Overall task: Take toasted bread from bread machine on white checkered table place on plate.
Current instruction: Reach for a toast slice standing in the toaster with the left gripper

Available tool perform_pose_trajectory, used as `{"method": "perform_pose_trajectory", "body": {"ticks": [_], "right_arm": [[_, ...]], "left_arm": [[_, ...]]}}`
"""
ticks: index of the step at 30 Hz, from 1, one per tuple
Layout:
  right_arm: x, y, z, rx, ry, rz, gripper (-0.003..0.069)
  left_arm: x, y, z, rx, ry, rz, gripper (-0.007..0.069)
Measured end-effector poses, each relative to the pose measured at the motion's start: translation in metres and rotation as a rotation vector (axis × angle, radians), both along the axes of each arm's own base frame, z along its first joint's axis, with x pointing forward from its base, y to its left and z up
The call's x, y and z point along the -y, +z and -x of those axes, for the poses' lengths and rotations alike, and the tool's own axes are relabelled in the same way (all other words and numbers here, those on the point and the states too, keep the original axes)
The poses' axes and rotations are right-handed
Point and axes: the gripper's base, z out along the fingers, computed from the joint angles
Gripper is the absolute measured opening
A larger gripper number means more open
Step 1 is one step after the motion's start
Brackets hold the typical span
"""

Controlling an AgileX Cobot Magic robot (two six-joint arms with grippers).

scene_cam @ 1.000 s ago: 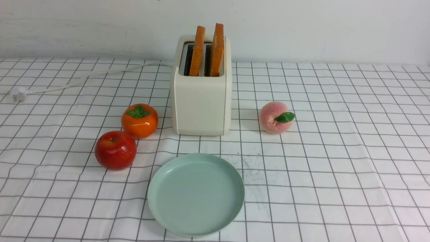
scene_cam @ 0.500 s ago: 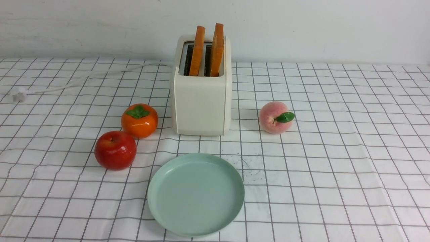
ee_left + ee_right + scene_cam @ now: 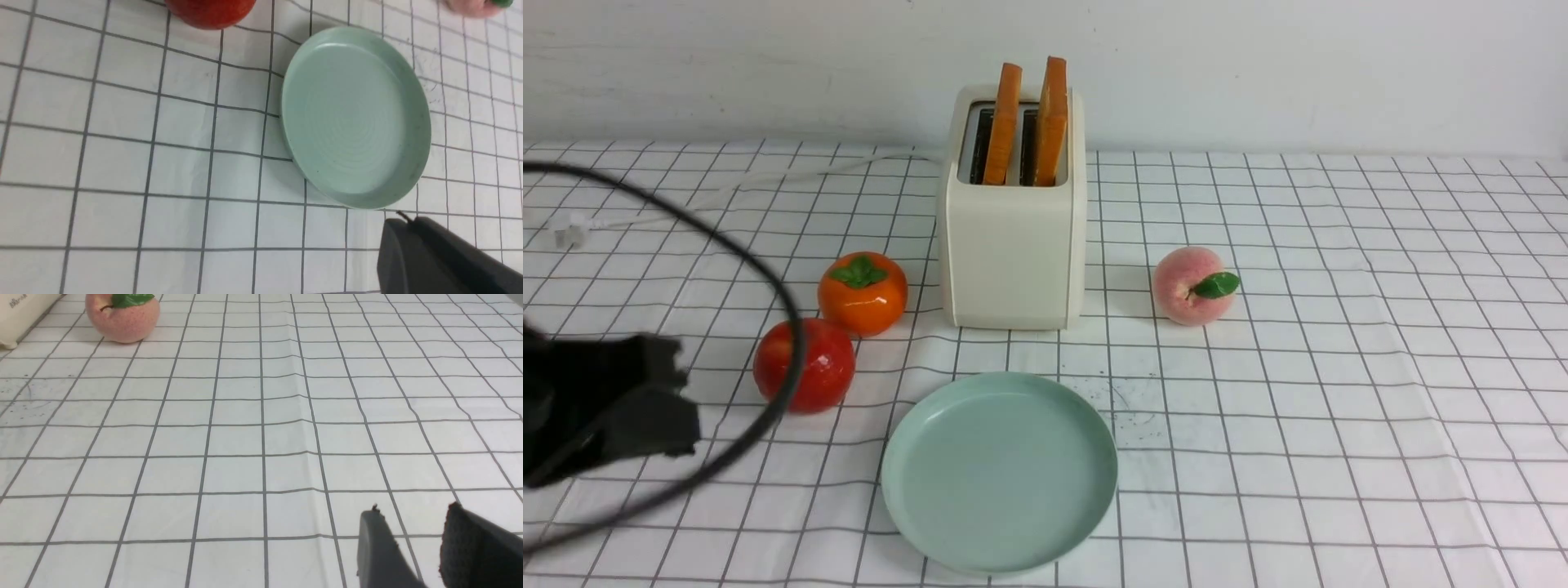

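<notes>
Two slices of toasted bread [image 3: 1002, 122] [image 3: 1052, 118] stand upright in the slots of the cream bread machine [image 3: 1013, 253] at the back middle of the white checkered table [image 3: 1339, 367]. The empty mint-green plate [image 3: 999, 469] lies in front of it and also shows in the left wrist view [image 3: 355, 116]. My left gripper [image 3: 674, 396] is raised at the left edge, left of the plate; its fingers are pressed together and empty in the left wrist view [image 3: 402, 218]. My right gripper [image 3: 412, 510] is open and empty over bare cloth; it is out of the front view.
A red apple [image 3: 821, 367] and an orange persimmon [image 3: 862, 294] sit left of the toaster, a peach [image 3: 1188, 286] right of it. The white cord [image 3: 727, 188] and plug [image 3: 568, 229] lie at the back left. My left arm's black cable [image 3: 768, 278] loops before the apple.
My left gripper and its black cable have come into the front view from the left edge. Toast, toaster, plate and fruit have not moved.
</notes>
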Motion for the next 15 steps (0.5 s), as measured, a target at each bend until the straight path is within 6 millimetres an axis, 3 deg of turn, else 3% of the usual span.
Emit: {"method": "perform_pose_trajectory", "body": {"ticks": [3,6,7,8,10,13,15], "right_arm": [[0.0,0.0,0.0,0.0,0.0,0.0,0.024],[0.0,0.0,0.0,0.0,0.0,0.0,0.024],[0.0,0.0,0.0,0.0,0.0,0.0,0.024],[0.0,0.0,0.0,0.0,0.0,0.0,0.024],[0.0,0.0,0.0,0.0,0.0,0.0,0.024],[0.0,0.0,0.0,0.0,0.0,0.0,0.024],[0.0,0.0,0.0,0.0,0.0,0.0,0.024]], "left_arm": [[0.021,0.012,-0.044,-0.012,-0.099,-0.023,-0.0013],[0.059,0.031,-0.074,0.042,-0.206,-0.079,-0.0013],[0.062,0.032,-0.076,0.048,-0.211,-0.085,-0.0013],[0.085,0.04,-0.097,0.084,-0.229,-0.144,-0.0013],[0.101,0.052,-0.113,0.13,-0.227,-0.167,-0.0013],[0.13,0.058,-0.167,0.182,-0.185,-0.26,0.0002],[0.139,0.061,-0.19,0.192,-0.172,-0.294,0.0053]]}}
